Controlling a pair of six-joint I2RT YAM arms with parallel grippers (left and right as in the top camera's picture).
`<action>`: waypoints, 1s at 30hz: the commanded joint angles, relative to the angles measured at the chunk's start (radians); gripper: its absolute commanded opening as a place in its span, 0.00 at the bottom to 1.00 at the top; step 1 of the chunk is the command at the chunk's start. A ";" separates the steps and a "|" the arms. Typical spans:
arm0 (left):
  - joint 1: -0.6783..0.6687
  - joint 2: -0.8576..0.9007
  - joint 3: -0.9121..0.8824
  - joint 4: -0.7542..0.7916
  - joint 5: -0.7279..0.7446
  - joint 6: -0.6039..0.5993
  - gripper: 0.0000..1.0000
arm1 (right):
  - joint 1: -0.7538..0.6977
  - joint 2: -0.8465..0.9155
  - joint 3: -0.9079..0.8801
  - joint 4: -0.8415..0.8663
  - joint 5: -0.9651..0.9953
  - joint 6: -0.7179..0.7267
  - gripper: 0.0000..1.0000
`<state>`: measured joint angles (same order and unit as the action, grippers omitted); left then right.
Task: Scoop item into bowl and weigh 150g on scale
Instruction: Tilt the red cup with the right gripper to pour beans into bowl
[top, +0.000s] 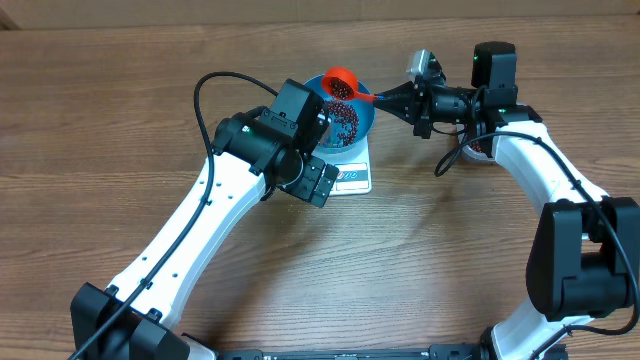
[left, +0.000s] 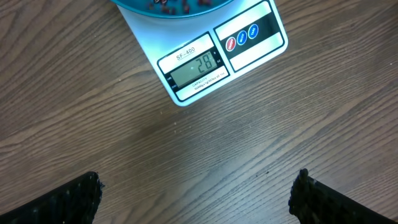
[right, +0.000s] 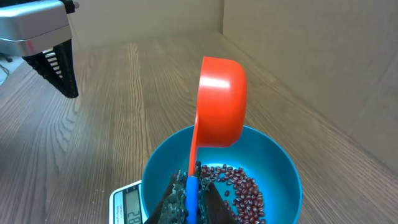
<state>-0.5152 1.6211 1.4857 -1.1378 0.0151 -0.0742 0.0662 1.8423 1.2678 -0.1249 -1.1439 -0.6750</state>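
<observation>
Hanging highest over the wooden table in the overhead view, the left gripper sits above the front edge of the small flat white rectangular kitchen scale, its jaws spread wide and holding nothing. On the scale stands the round deep bright blue bowl, with a layer of small dark red-brown beans in its bottom. From the right, the right gripper is clamped tight on the handle of an orange-red plastic scoop, whose cup hangs over the bowl's far rim with beans inside it.

Black fingertips frame the bottom corners of the left wrist view, well apart, with bare wood between them. Beyond them lies the scale's display, showing 28, beside a dark panel with one red and two blue round buttons. The bowl's blue edge shows at the top.

Closest in the right wrist view are the right fingers, pinched on the scoop's blue-tipped handle. The cup is tipped on its side above the bowl, its rounded back towards the camera. Beans lie in the bowl's base, and a corner of the scale peeks out at lower left.
</observation>
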 joint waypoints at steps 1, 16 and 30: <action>-0.002 -0.011 0.009 -0.003 -0.003 0.015 1.00 | 0.002 0.005 0.010 0.003 0.003 -0.015 0.04; -0.002 -0.011 0.009 -0.003 -0.003 0.015 1.00 | 0.002 0.005 0.010 0.003 0.003 -0.015 0.04; -0.002 -0.011 0.009 -0.003 -0.003 0.015 0.99 | 0.002 0.005 0.010 0.004 0.050 -0.015 0.04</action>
<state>-0.5152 1.6211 1.4857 -1.1381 0.0151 -0.0742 0.0662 1.8423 1.2678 -0.1246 -1.1145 -0.6815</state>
